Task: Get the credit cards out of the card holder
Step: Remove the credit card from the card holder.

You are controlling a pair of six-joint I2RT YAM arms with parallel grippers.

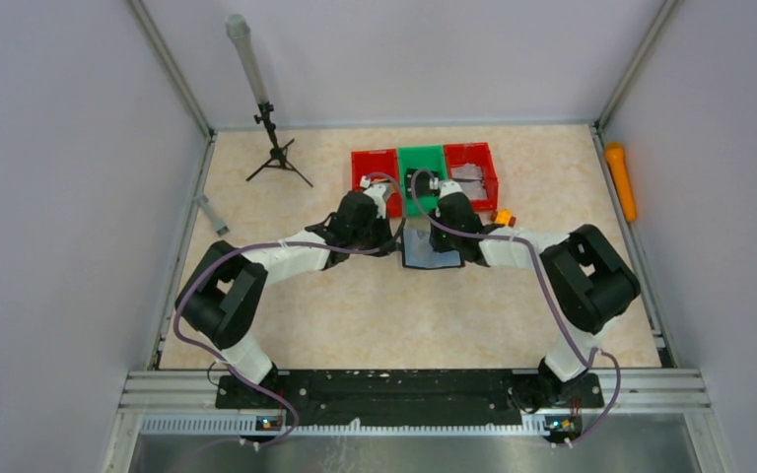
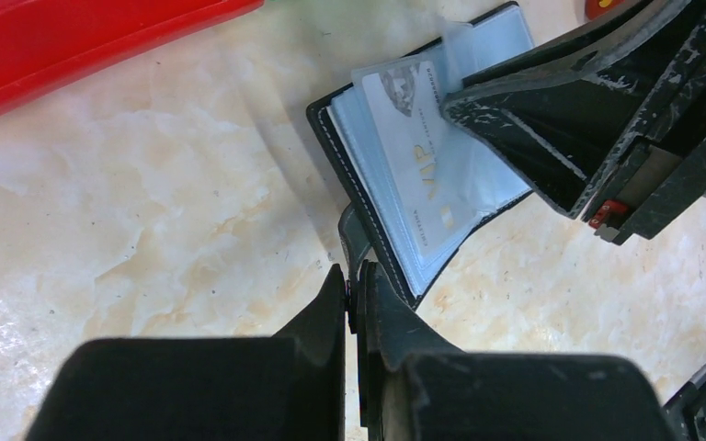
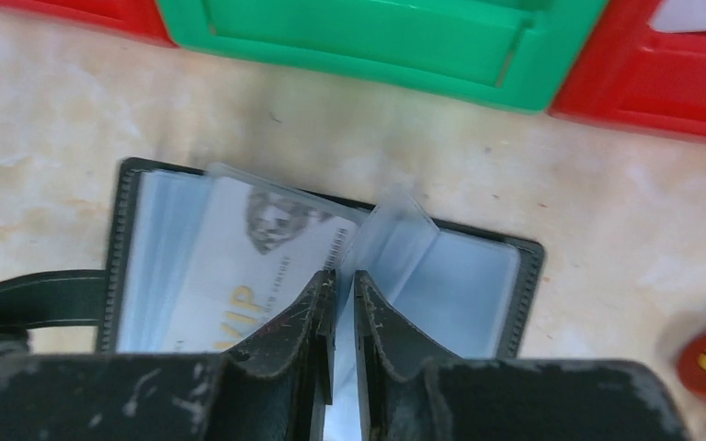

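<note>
Here, grey walls enclose the marbled beige table under the card holder.

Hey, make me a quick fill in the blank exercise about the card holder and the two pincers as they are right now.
1. The card holder lies ___ on the table, with the right pincer shut on one clear sleeve.
2. The left pincer is shut on the holder's closing ___.
3. The card inside shows the gold letters ___.
4. The middle bin of the three is coloured ___.
Missing words: open; tab; VIP; green.
</note>
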